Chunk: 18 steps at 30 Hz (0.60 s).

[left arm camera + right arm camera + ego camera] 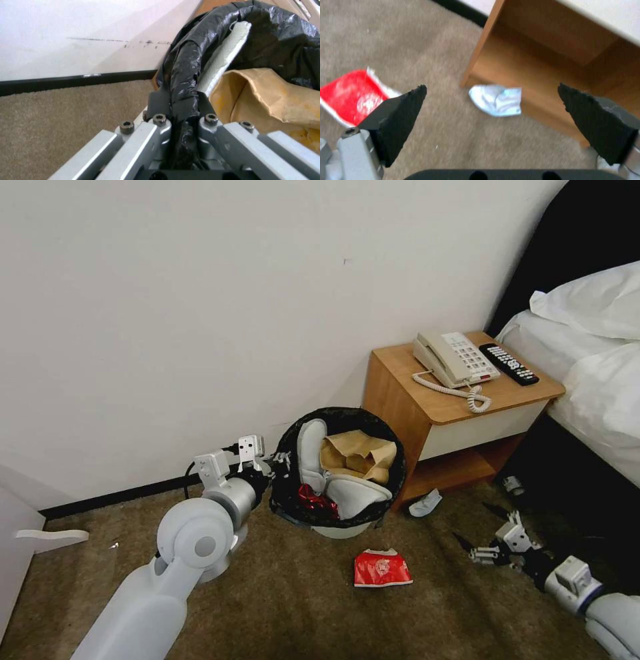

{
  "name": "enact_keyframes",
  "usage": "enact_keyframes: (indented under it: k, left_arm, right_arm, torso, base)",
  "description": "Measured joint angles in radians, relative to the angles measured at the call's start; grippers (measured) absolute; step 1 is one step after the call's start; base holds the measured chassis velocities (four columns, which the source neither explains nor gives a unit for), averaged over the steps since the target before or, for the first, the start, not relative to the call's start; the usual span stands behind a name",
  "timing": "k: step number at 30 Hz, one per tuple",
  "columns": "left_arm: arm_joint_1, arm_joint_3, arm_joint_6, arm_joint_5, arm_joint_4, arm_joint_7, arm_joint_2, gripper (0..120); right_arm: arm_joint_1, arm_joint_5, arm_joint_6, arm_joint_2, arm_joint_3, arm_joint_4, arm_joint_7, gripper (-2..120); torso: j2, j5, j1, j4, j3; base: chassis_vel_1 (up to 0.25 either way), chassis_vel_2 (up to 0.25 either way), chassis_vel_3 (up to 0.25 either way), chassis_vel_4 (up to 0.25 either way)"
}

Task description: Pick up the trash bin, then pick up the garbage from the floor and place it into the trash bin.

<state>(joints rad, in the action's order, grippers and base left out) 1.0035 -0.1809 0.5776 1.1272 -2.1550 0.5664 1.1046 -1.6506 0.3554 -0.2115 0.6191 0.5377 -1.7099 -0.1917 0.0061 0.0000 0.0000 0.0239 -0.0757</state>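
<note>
Left gripper (279,463) is clamping the rim of the small round white plastic trash bin (340,529), its fingers (159,102) pinched tight on the black bag liner (186,75) folded over the edge. The bin is tilting toward the camera in the head view, beside the wooden nightstand (400,400) and near the white wall (200,313). Inside it are lying two white slippers (311,450), a crumpled brown paper bag (360,453) and a crumpled shiny red wrapper (315,500).

Right gripper (475,545) is hovering low over the short-pile beige-brown carpet floor (300,607), fingers (398,120) spread wide apart, holding nothing. In the right wrist view, a pale-blue face mask (496,100) is sitting between the fingertips on the carpet, at the nightstand's lower front edge. A flattened red paper cup (381,568) is lying on the carpet just in front of the bin, between the two arms.

A beige corded telephone (453,359) and a black remote control (509,364) are resting on the nightstand top.
</note>
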Motion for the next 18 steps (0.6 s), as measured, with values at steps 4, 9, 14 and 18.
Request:
enact_keyframes:
  k: [4,9,14,18]
  left_arm:
    - [0.0,0.0,0.0,0.0,0.0,0.0,0.0,4]
    - [0.0,0.003,0.0,-0.002,0.0,0.003,0.003,4]
    - [0.0,0.004,0.0,-0.003,0.002,0.003,0.003,4]
    - [-0.001,0.005,0.001,-0.003,0.008,0.003,0.003,4]
  right_arm:
    - [0.02,-0.023,-0.012,0.025,-0.026,0.046,-0.005,100]
    - [0.067,-0.052,-0.022,0.071,-0.076,0.108,-0.01,100]
    - [0.121,-0.061,-0.028,0.102,-0.123,0.148,-0.015,100]
    - [0.183,-0.067,-0.029,0.141,-0.178,0.19,-0.015,100]
  torso:
    - [0.0,0.0,0.0,0.0,0.0]
    - [0.0,0.0,0.0,0.0,0.0]
    - [0.0,-0.0002,0.0,0.0,0.0]
    - [0.0,0.0,0.0,-0.0001,0.0]
  base:
    - [0.0,0.0,0.0,0.0]
    - [0.0,0.0,0.0,0.0]
    - [0.0,0.0,0.0,0.0]
    - [0.0,0.0,0.0,0.0]
